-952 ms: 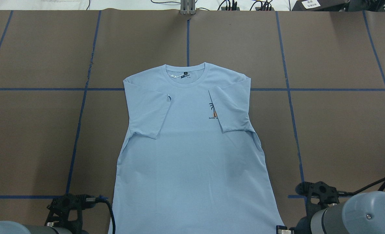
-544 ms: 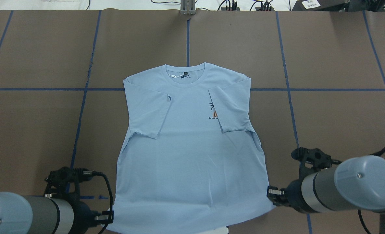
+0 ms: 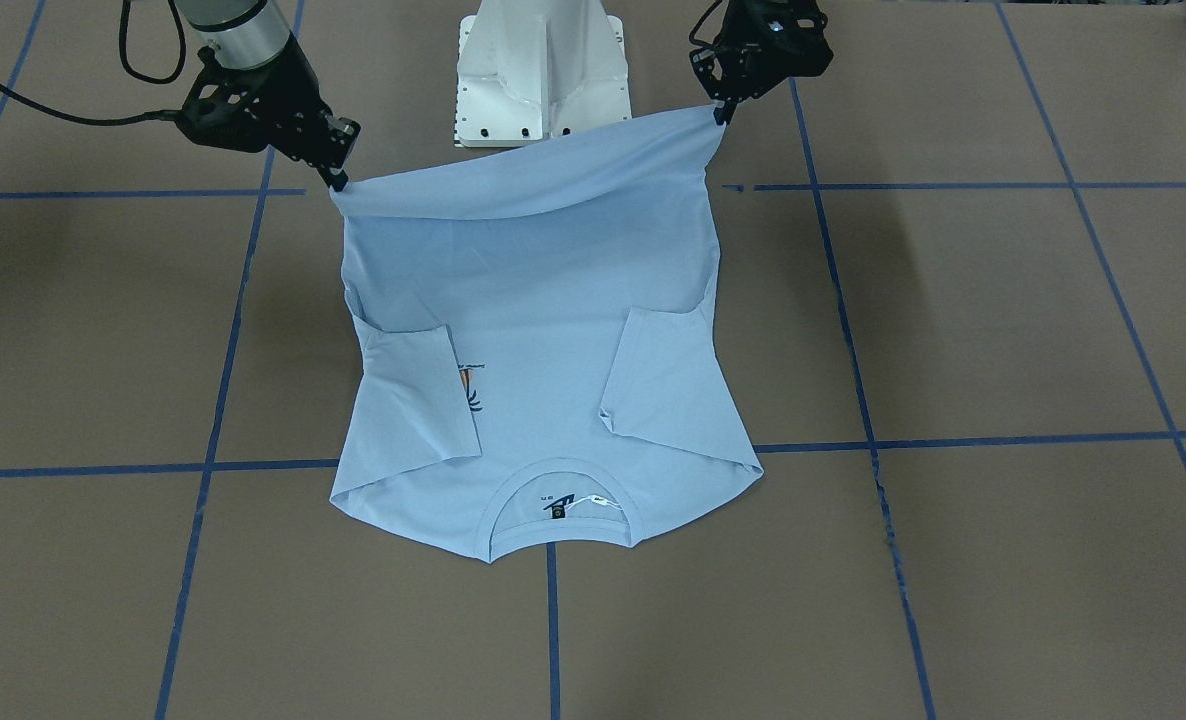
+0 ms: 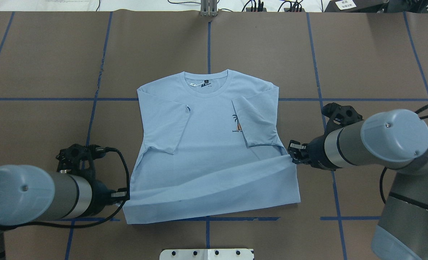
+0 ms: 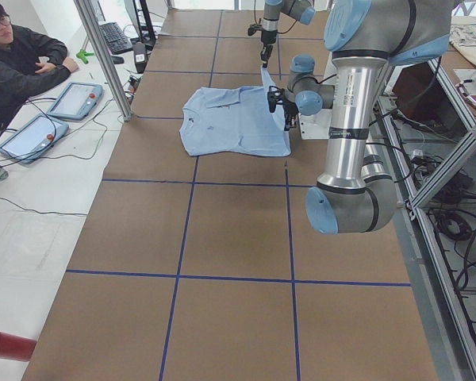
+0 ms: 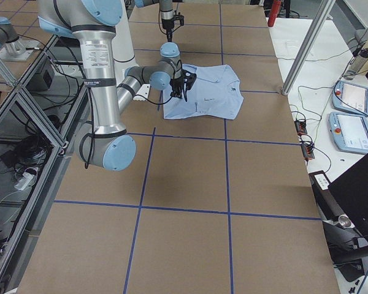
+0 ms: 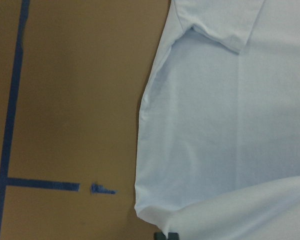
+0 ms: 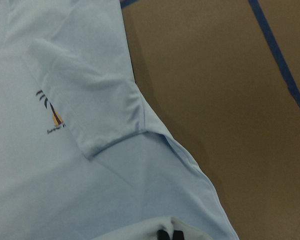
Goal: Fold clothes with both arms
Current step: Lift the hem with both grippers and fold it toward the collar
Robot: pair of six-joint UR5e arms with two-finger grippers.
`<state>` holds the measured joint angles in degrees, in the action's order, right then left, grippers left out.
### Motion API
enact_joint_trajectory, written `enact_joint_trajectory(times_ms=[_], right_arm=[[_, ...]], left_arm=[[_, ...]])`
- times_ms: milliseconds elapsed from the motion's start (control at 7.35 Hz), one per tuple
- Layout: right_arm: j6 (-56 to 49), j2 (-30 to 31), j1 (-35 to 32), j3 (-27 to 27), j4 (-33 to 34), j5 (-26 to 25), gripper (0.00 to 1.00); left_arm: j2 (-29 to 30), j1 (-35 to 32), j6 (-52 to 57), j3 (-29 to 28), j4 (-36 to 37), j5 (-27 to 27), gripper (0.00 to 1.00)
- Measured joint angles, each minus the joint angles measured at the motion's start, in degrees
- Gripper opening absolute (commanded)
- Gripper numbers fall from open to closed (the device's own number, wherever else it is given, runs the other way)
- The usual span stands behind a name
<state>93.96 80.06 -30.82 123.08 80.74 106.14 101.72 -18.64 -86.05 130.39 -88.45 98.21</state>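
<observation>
The light blue T-shirt [image 4: 206,144] lies flat with its collar away from me and both sleeves folded in over the chest. The right sleeve half covers the palm print [image 4: 237,124]. My left gripper [image 4: 122,195] is shut on the hem's left corner. My right gripper [image 4: 292,153] is shut on the hem's right corner. Both corners are off the table, so the lower part of the shirt arches over its middle. From the front, the left gripper [image 3: 721,112] and the right gripper [image 3: 336,180] hold the hem stretched between them. Both wrist views show fabric pinched at the fingertips [image 7: 166,235] [image 8: 169,235].
The white pedestal base [image 3: 543,70] stands just behind the lifted hem. Blue tape lines [image 4: 91,122] cross the brown table cover. A seated person [image 5: 16,59] and two control tablets [image 5: 75,99] are beyond the far edge, beside a metal post [image 5: 103,55].
Both grippers have shut on the hem corners, lifted them and carried them toward the collar. The right one has gone farther than the left. The lower shirt now folds over itself.
</observation>
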Motion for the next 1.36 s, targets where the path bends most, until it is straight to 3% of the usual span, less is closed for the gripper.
enact_joint_trajectory(times_ms=[272, 680, 1088, 1360], right_arm=[[-2.01, -3.03, -3.87, -3.59, -0.99, 0.08, 0.00], [-3.44, -9.83, -7.97, -9.55, -1.10, -0.06, 0.00], [-7.76, -17.80, -13.07, -22.49, -2.04, 0.16, 0.00], [-8.44, -22.92, -14.74, -32.79, -6.85, 0.20, 0.00]], left_arm=[[4.97, -6.49, 2.49, -6.42, 0.01, 0.86, 0.00], [9.58, -14.29, 3.96, -11.68, -0.02, 1.60, 0.00], [13.33, -18.57, 6.02, -22.76, -3.85, 1.38, 0.00], [14.40, -20.69, 7.13, -29.14, -8.69, 1.27, 0.00]])
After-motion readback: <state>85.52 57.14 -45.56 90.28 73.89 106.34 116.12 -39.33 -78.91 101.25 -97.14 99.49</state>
